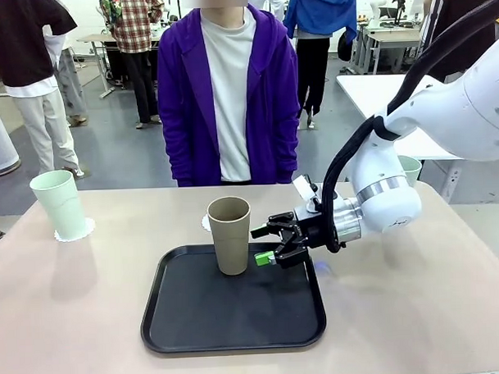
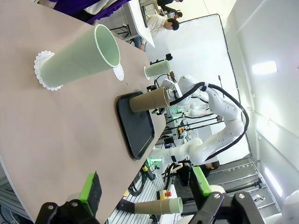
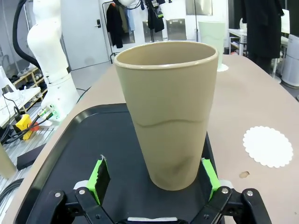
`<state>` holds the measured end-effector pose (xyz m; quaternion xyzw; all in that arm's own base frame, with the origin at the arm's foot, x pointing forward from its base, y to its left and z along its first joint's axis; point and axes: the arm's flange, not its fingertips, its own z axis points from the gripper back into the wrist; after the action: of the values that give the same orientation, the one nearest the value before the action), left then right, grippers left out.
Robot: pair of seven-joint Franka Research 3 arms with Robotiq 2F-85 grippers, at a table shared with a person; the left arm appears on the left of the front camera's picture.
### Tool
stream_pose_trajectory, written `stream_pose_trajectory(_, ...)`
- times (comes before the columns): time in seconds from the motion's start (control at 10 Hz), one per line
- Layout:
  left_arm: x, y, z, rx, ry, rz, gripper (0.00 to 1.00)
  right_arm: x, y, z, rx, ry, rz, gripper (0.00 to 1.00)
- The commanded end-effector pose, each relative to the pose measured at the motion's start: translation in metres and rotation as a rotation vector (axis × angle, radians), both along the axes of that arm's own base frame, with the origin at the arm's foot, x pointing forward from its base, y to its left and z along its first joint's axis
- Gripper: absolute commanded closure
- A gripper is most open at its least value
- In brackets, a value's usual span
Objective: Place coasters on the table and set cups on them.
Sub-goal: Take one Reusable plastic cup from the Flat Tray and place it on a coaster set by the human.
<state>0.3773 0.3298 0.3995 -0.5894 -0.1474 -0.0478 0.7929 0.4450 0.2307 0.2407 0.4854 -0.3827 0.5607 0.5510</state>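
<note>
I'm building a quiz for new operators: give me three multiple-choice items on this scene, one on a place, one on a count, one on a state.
1. Where does the tan cup stand?
A. on the black tray
B. on a coaster
C. on the bare table

2. How many mint green cups are on the table?
A. none
B. two
C. four

3. How are the right gripper fingers set?
A. shut on the tan cup
B. open, just short of the tan cup
C. shut on nothing

Key: 1 A, its base sits on the tray; 2 B, one on a coaster at the left, one behind the right arm; 3 B, the pads are apart and have yet to reach the cup.

One cup [image 1: 230, 234] stands on the tray [image 1: 197, 328], another [image 1: 60, 204] on a coaster [image 1: 82, 232].
</note>
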Motion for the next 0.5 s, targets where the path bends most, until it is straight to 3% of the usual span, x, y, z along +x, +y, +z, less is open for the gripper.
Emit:
stream_pose_trajectory(0.0,-0.0011,0.0006,0.0024,0.003,0.006,0.006,0.0,0.0038,0.0106,-0.0065,0.024,-0.028,0.01,0.0)
stream_pose_trajectory(0.4,-0.0011,0.0006,0.0024,0.003,0.006,0.006,0.0,0.0112,0.0175,-0.0075,0.036,-0.032,0.016,0.0)
